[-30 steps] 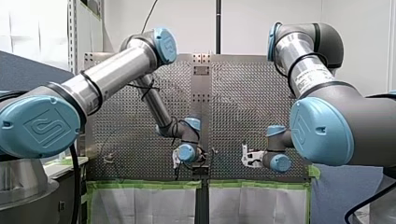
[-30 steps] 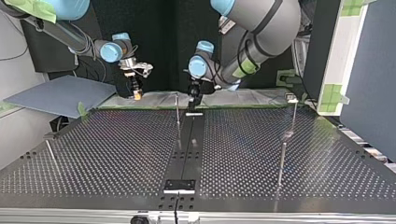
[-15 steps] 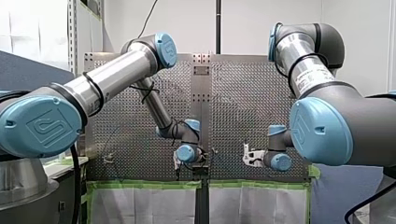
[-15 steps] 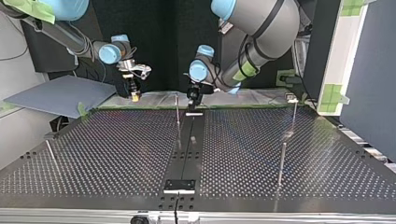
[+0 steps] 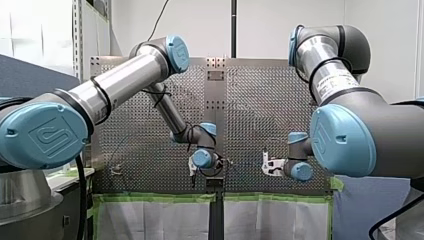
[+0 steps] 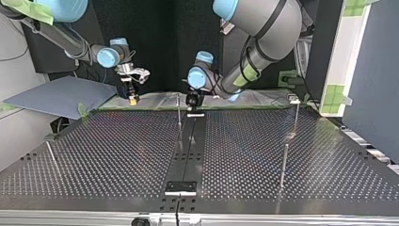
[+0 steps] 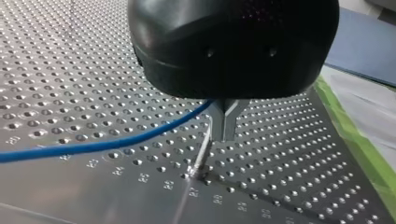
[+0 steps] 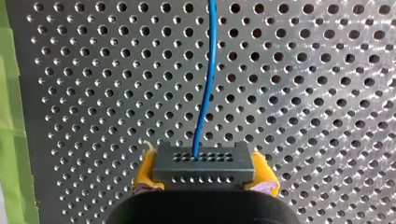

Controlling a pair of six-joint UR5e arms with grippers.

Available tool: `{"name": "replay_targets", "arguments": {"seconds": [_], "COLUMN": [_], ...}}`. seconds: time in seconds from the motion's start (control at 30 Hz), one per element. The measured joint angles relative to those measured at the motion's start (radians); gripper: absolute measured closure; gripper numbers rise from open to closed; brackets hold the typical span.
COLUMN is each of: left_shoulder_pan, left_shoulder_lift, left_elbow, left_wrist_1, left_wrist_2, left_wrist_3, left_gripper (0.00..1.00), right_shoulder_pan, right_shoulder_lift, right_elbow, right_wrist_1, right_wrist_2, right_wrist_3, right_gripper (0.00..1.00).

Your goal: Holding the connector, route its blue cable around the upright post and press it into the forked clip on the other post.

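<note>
My right gripper (image 8: 204, 175) shifted sideways, pinching dark grey rectangular connector (image 8: 204, 161), my left gripper (image 7: 223, 131) closed on thin blue cable (image 8: 206, 93), contact partly hidden

Opposed views sharing table (image 6: 103, 155); wrists seemingly close.

Silver arm tubes (image 5: 120, 82), light-blue joint caps (image 5: 42, 135), black cables (image 5: 80, 200)

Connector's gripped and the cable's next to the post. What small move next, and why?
Probably nudge my left gripper sideways past the upright post so the blue cable comes against it. Its fingers look shut on the cable right at the post's top, the cable is not yet round the post, and my right gripper holds the connector.
</note>
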Motion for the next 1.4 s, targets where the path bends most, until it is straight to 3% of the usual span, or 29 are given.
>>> {"name": "replay_targets", "arguments": {"seconds": [0.33,0.37,0.4,0.47,0.5,0.57,0.6,0.63,0.67,0.7,0.73,0.8,0.83,1.4], "left_shoulder_pan": [0.0,-0.001,-0.001,-0.002,-0.003,-0.006,-0.007,-0.009,-0.01,-0.01,-0.011,-0.012,-0.012,-0.032], "left_shoulder_lift": [0.0,0.0,0.0,0.0,0.0,0.0,0.0,0.0,0.0,0.0,0.001,0.001,0.001,0.021], "left_elbow": [0.014,0.014,0.014,0.014,0.014,0.014,0.014,0.013,0.013,0.013,0.013,0.013,0.013,0.011], "left_wrist_1": [-0.015,-0.016,-0.018,-0.025,-0.029,-0.039,-0.046,-0.055,-0.063,-0.07,-0.08,-0.095,-0.104,-0.183], "left_wrist_2": [-0.003,-0.003,-0.003,-0.002,-0.003,-0.003,-0.005,-0.009,-0.013,-0.018,-0.024,-0.03,-0.032,0.008], "left_wrist_3": [-0.001,0.0,0.0,0.003,0.006,0.016,0.021,0.027,0.031,0.034,0.04,0.05,0.058,0.117], "left_gripper": [0.98,0.91,0.91,0.56,0.56,0.35,0.35,0.21,0.14,0.14,0.07,0.07,0.0,0.0], "right_shoulder_pan": [-0.005,-0.005,-0.005,-0.006,-0.006,-0.006,-0.006,-0.006,-0.006,-0.006,-0.006,-0.005,-0.006,-0.004], "right_shoulder_lift": [0.001,0.001,0.001,0.001,0.001,0.001,0.001,0.001,0.001,0.001,0.002,0.002,0.002,0.005], "right_elbow": [-0.007,-0.007,-0.007,-0.008,-0.008,-0.008,-0.008,-0.008,-0.008,-0.008,-0.008,-0.008,-0.008,-0.008], "right_wrist_1": [0.007,0.007,0.007,0.007,0.007,0.007,0.007,0.007,0.007,0.007,0.007,0.008,0.008,0.013], "right_wrist_2": [0.0,0.0,0.0,0.0,0.0,-0.001,-0.001,-0.001,-0.001,-0.002,-0.002,-0.002,-0.003,-0.004], "right_wrist_3": [0.003,0.003,0.003,0.003,0.003,0.003,0.003,0.003,0.003,0.003,0.003,0.003,0.003,0.0], "right_gripper": [1.0,1.0,1.0,1.0,1.0,1.0,1.0,1.0,1.0,1.0,1.0,1.0,1.0,1.0]}}
